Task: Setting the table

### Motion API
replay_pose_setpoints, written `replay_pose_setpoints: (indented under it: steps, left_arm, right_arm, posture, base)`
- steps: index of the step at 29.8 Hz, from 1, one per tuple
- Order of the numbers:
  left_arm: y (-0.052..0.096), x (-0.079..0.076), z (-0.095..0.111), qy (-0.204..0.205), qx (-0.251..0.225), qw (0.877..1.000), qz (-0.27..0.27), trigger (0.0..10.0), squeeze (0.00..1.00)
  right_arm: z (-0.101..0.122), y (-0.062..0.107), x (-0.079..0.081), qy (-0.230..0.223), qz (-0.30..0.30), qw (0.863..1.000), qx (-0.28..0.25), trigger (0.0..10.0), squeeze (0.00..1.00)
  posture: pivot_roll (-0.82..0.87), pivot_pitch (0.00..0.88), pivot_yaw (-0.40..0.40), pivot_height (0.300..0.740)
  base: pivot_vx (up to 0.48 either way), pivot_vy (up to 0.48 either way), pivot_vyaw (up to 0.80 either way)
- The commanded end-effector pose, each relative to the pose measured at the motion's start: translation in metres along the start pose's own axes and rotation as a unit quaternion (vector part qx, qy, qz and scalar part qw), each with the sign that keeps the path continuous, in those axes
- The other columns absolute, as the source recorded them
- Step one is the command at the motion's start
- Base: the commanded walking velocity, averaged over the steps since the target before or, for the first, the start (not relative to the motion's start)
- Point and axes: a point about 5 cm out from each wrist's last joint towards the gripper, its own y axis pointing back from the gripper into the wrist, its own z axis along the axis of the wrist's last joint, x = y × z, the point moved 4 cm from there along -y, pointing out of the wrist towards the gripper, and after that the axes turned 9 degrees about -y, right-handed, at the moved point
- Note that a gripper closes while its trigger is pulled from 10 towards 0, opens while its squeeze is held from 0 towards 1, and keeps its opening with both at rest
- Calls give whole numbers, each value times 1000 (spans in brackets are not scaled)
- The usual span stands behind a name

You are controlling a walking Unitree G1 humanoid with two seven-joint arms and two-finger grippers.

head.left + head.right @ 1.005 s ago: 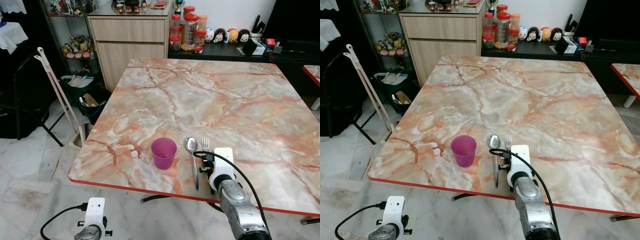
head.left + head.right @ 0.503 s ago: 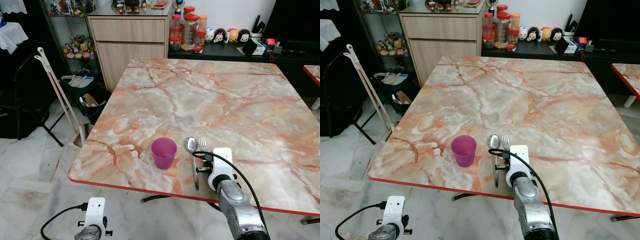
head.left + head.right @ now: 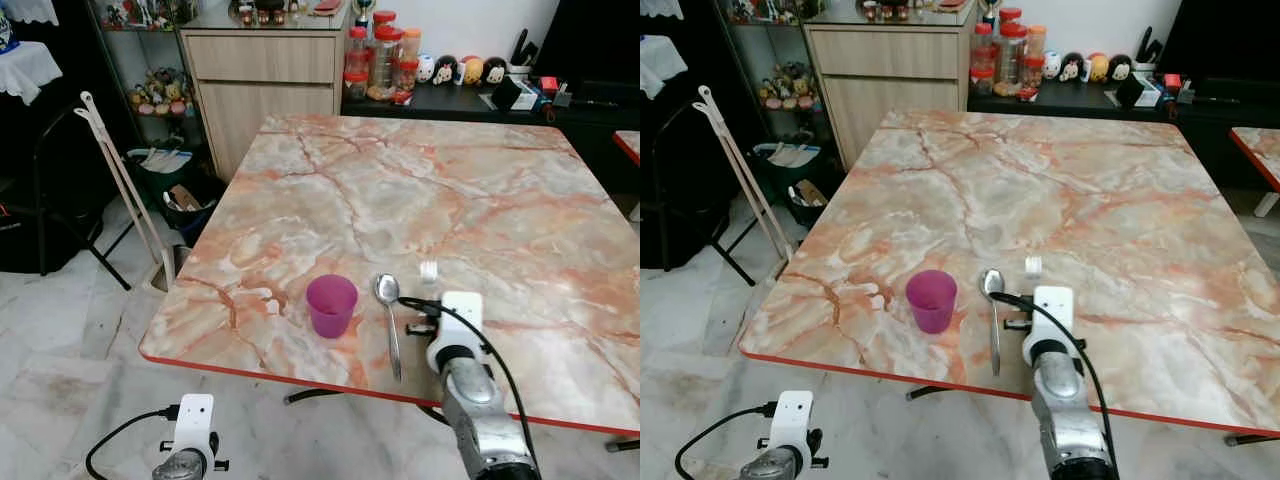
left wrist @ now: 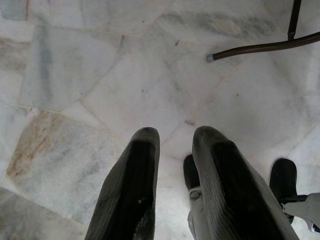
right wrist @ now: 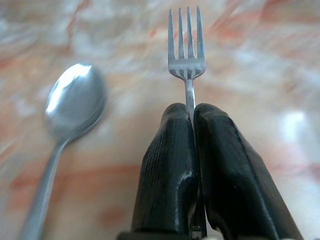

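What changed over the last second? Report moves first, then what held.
The right gripper, shut on the fork, carried it to the right, widening its gap from the spoon. The spoon and purple cup stayed put on the marble table. The left gripper still hangs over the floor.

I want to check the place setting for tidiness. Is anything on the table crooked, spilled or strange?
Nothing is spilled or damaged. The purple cup stands upright and the spoon lies flat beside it. Only the fork is not laid down: the right gripper holds it by the handle, beside the spoon.
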Motion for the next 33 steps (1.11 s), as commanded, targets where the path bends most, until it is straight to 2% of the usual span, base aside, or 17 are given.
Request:
replay_pose_setpoints:
  steps: [1,7,11,16,21,23,26,33]
  left_arm:
    - [0,1,-2,8,6,1000,0,10000,0]
    - [0,1,-2,15,3,1000,0,10000,0]
    - [0,3,-2,12,1,1000,7,10000,0]
    - [2,4,-8,17,9,1000,11,10000,0]
    - [2,4,-9,17,9,1000,11,10000,0]
    - [3,5,-12,14,11,1000,15,10000,0]
    - [3,6,-13,9,13,1000,15,10000,0]
    - [3,7,-16,7,16,1000,17,10000,0]
  right_arm:
    - [9,-2,3,1,2,1000,-21,10000,0]
    - [13,3,6,-4,17,998,-61,10000,0]
    - [16,7,17,-8,49,995,-85,10000,0]
    - [32,9,25,-40,66,989,-124,10000,0]
    - [33,9,26,-42,68,988,-130,10000,0]
    - [45,9,26,-46,72,984,-158,10000,0]
    - [48,9,26,-35,72,983,-164,10000,0]
    - [50,10,25,-27,73,982,-175,10000,0]
  posture:
    - [-39,0,-5,740]
    - [-37,0,-7,740]
    - [-38,0,-3,740]
    - [-43,0,-1,740]
    - [-43,0,-1,740]
    - [-41,0,-1,740]
    - [-41,0,-2,740]
    - [-43,0,-1,740]
  base:
    - [0,0,0]
    - [0,0,0]
    - [0,0,0]
    - [0,0,0]
    - [0,0,0]
    - [0,0,0]
    - [0,0,0]
    - [0,-350,0]
